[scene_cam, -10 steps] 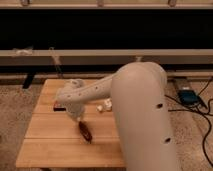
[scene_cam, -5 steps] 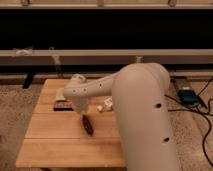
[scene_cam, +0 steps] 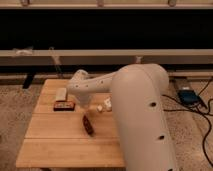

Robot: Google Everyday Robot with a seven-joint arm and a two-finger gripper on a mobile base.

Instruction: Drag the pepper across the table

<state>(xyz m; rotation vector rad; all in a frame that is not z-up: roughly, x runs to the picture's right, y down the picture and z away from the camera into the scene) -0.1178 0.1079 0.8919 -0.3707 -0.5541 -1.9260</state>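
Note:
The pepper (scene_cam: 88, 125) is a small dark red chili lying near the middle of the light wooden plank table (scene_cam: 55, 145), its length running roughly front to back. My gripper (scene_cam: 85, 113) hangs below the white wrist (scene_cam: 80, 89), right above the far end of the pepper, at or very near touching it. The big white arm (scene_cam: 142, 115) reaches in from the right and hides the table's right part.
A small dark rectangular block (scene_cam: 64, 105) lies left of the gripper, with a pale block (scene_cam: 61, 93) behind it. Small white bits (scene_cam: 105, 105) lie right of the gripper. A blue device and cables (scene_cam: 189, 96) lie on the floor at right.
The wrist has moved right and toward the far side of the table. The pepper has shifted a little the same way, from nearer the front edge toward the middle.

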